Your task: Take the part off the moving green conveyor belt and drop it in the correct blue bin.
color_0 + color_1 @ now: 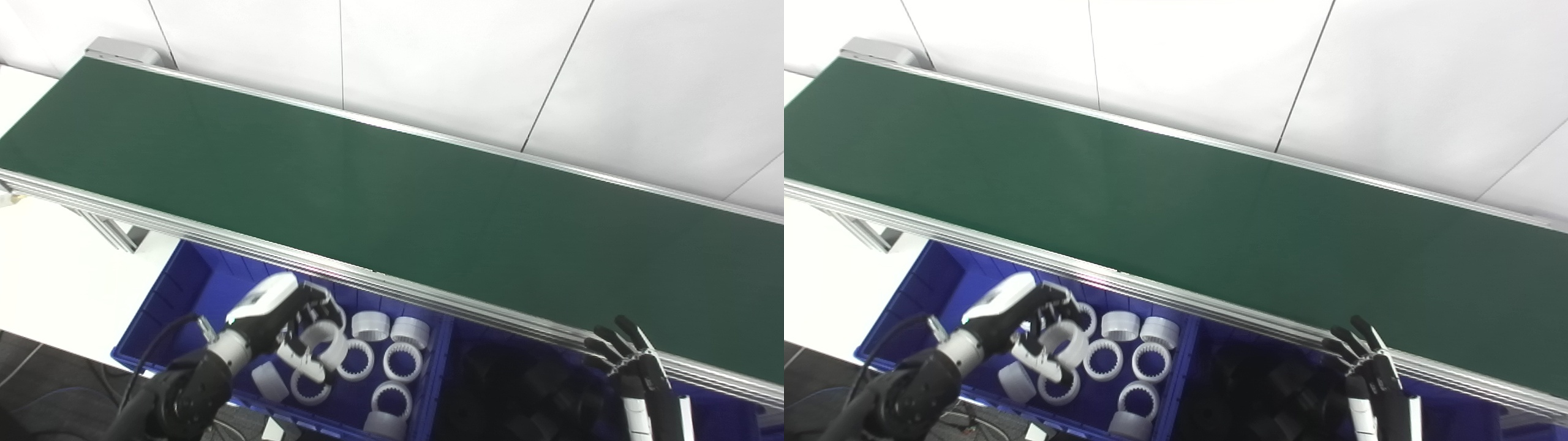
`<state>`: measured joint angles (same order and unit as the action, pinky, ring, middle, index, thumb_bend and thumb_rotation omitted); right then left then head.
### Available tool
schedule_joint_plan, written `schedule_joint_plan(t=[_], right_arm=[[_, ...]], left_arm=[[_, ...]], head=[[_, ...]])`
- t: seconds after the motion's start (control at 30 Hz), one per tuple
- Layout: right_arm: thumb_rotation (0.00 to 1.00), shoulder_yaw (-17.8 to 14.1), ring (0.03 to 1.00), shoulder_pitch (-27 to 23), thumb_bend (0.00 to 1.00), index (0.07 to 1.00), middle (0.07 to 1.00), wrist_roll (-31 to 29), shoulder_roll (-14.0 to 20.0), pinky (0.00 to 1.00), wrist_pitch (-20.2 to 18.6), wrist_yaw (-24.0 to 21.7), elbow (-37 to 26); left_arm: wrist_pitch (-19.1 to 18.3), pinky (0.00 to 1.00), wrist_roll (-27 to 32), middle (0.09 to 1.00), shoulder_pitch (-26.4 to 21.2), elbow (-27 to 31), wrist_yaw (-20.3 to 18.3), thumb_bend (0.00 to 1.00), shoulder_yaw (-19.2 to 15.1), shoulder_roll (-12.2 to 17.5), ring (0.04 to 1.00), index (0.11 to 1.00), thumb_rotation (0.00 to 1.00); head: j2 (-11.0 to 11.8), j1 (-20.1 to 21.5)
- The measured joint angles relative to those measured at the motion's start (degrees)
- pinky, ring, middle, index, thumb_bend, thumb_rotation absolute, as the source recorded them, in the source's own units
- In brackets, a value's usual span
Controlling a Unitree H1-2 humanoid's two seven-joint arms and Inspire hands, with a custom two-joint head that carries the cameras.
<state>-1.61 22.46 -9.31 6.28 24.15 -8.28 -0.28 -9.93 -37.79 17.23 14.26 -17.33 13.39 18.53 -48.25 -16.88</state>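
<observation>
White ring held over the blue bin [184, 288].
My left hand [275, 321] fingers grasp a white ring [324, 343] above it; my right hand [625, 361] seems released, fingers spread.

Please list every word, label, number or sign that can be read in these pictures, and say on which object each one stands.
None: no readable text shows in either view. The green conveyor belt, the blue bin, the white ring held in the left hand, the right hand and the wall panels are all unmarked.

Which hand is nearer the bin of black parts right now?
Right. The right hand hovers open over the black-parts bin; the left hand holds a white ring over the neighbouring bin.
</observation>
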Motion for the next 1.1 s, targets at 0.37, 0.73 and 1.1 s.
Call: schedule_joint_plan(t=[0.37, 0.73, 1.1], right_arm=[[0.75, 0.0, 0.719, -0.2, 0.72, 0.848, 0.765, 0.1, -0.4, 0.63, 0.0, -0.1, 0.0], [0.75, 0.0, 0.722, -0.3, 0.71, 0.854, 0.77, 0.4, -0.7, 0.64, 0.0, -0.1, 0.1], [0.76, 0.0, 0.727, -0.3, 0.71, 0.857, 0.772, 1.1, -0.9, 0.64, 0.0, -0.1, 0.2]], left_arm=[[1.9, 0.36, -0.3, 0.481, -0.1, -3.5, 1.9, 0.5, 1.0, 0.4, 0.401, 0.512, 0.0], [1.5, 0.38, -1.2, 0.497, -0.1, -3.1, 2.1, 0.5, 1.1, 0.8, 0.417, 0.507, 0.0], [-3.6, 0.73, -6.0, 0.901, 0.2, 3.0, -0.2, 0.89, 1.3, 0.3, 0.868, 0.851, 0.0]], head=[[0.6, 0.3], [1.5, 0.6], [2.1, 0.9]])
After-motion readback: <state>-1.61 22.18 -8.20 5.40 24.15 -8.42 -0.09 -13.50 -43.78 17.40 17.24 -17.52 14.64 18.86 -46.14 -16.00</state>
